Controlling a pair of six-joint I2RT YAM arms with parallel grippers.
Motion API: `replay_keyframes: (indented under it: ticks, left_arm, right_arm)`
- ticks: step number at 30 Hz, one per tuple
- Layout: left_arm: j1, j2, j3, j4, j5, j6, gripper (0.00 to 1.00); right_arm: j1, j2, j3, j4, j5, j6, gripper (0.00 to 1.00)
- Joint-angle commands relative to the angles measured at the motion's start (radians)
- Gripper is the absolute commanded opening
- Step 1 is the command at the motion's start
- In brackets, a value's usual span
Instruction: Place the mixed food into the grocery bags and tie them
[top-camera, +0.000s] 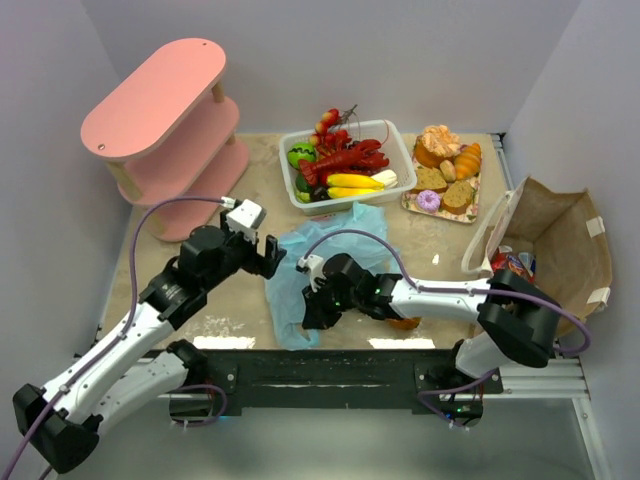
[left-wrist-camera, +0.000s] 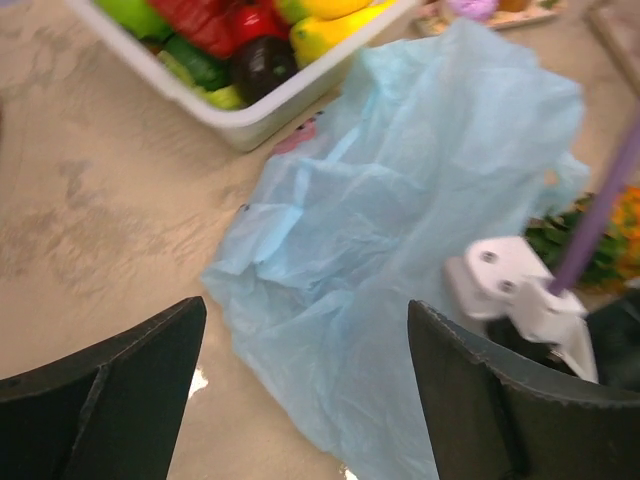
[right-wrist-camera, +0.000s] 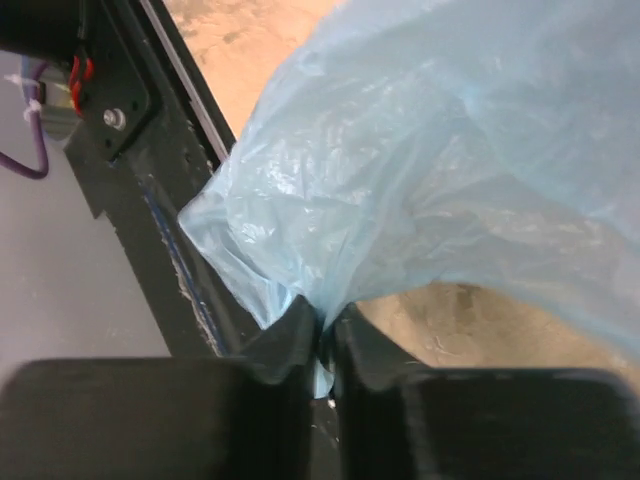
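The light-blue plastic bag (top-camera: 335, 245) lies crumpled on the table in front of the white basket (top-camera: 393, 133). My right gripper (top-camera: 312, 303) is shut on the bag's near edge, and a fold of blue film is pinched between its jaws (right-wrist-camera: 325, 335) close to the table's black front rail. To the left of the bag my left gripper (top-camera: 268, 256) hovers open; the bag (left-wrist-camera: 400, 230) shows between its fingers (left-wrist-camera: 305, 310), which hold nothing. In the basket are a red lobster (top-camera: 345, 160) and yellow bananas (top-camera: 355, 183). The brown paper bag (top-camera: 565, 235) stands open at the right with red packets (top-camera: 510, 263) inside.
A pink three-tier shelf (top-camera: 165, 120) stands at the back left. A tray (top-camera: 415, 205) with bread and pastries sits right of the basket. A green and orange item (left-wrist-camera: 585, 245) lies beside the blue bag, partly hidden under my right arm.
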Motion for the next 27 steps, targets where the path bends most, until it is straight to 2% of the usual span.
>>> replay_keyframes:
  ticks: [1,4,8,15,21,27]
  left_arm:
    - [-0.031,-0.097,0.056,0.074,0.221,0.148,0.85]
    - [-0.031,-0.160,0.073,0.128,0.321,0.148,0.84]
    - [-0.033,-0.174,0.102,0.148,0.484,0.135,0.82]
    - [-0.031,-0.124,0.093,0.091,0.528,0.178,0.80]
    - [-0.031,-0.174,0.060,0.114,0.458,0.209,0.83]
    - [-0.031,-0.076,0.072,0.030,0.403,0.284,0.83]
  right_arm:
    - [0.003,-0.059,0.192,-0.119,0.062,0.021,0.03]
    - [0.001,-0.066,0.329,-0.244,0.148,0.027,0.00]
    - [-0.045,-0.049,0.456,-0.299,0.191,0.045,0.00]
    - [-0.144,0.013,0.608,-0.267,0.098,0.108,0.00]
    - [-0.212,0.041,0.656,-0.263,0.058,0.119,0.00]
    - [-0.221,0.044,0.674,-0.260,0.033,0.128,0.00]
